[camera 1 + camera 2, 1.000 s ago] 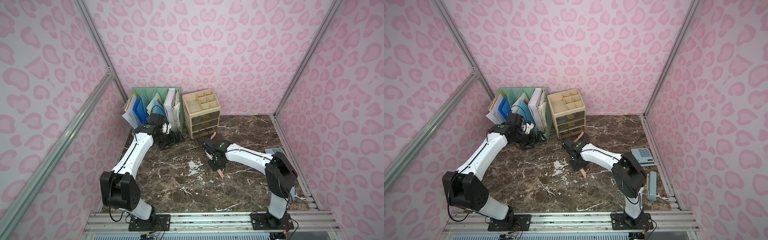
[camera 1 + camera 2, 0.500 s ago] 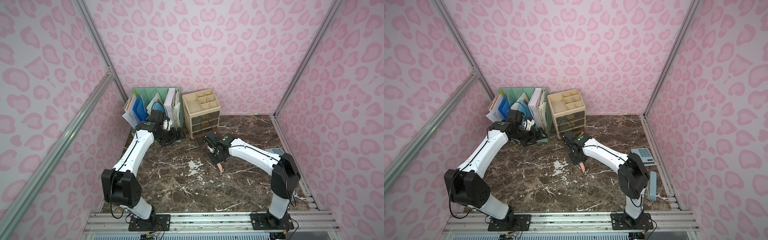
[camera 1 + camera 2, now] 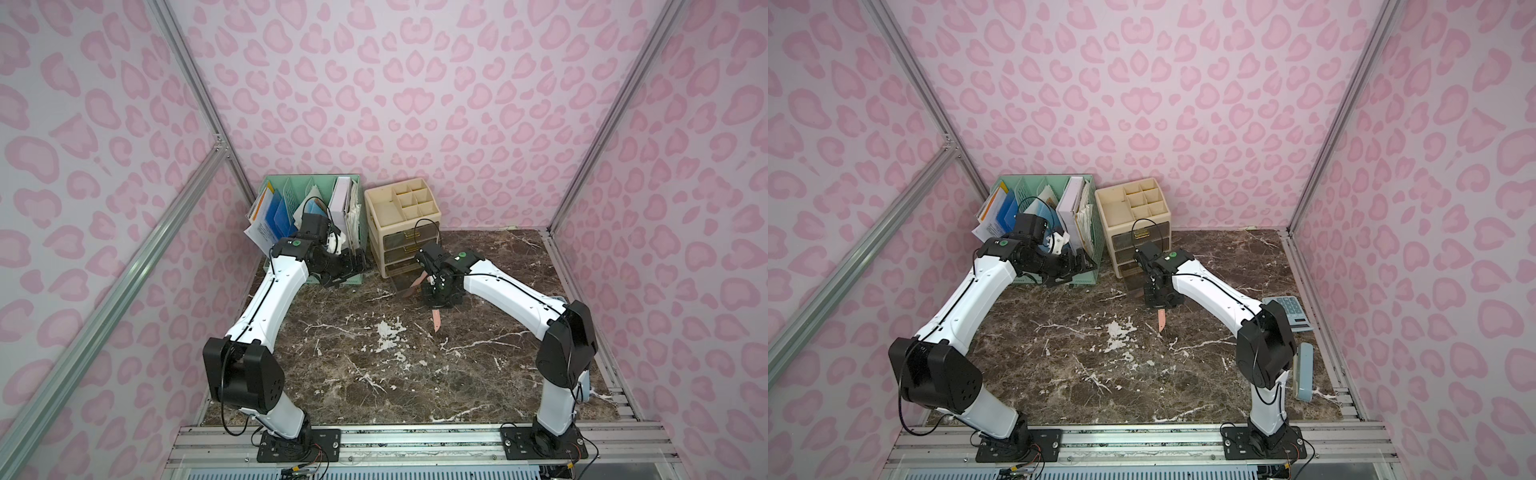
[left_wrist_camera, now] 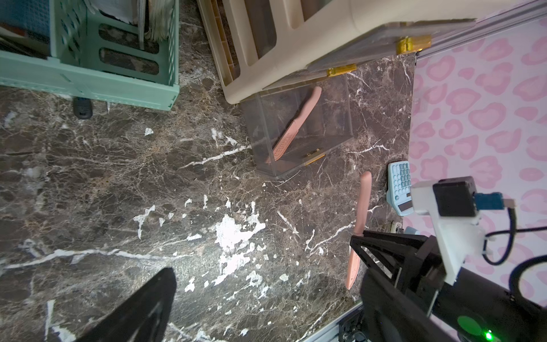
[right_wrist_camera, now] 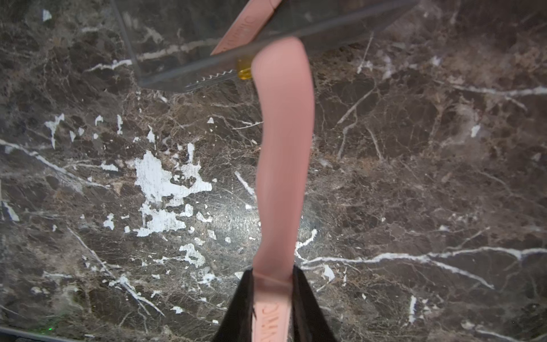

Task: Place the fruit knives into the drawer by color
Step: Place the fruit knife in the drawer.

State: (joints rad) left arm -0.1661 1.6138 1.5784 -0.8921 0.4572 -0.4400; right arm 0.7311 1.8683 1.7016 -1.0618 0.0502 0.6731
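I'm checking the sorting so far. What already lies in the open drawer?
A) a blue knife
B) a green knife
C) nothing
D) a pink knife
D: a pink knife lies slantwise in the open drawer, while the right gripper holds a second pink knife above the table.

Open drawer [image 4: 321, 145]: pink knife [image 4: 296, 124] crosses it diagonally.
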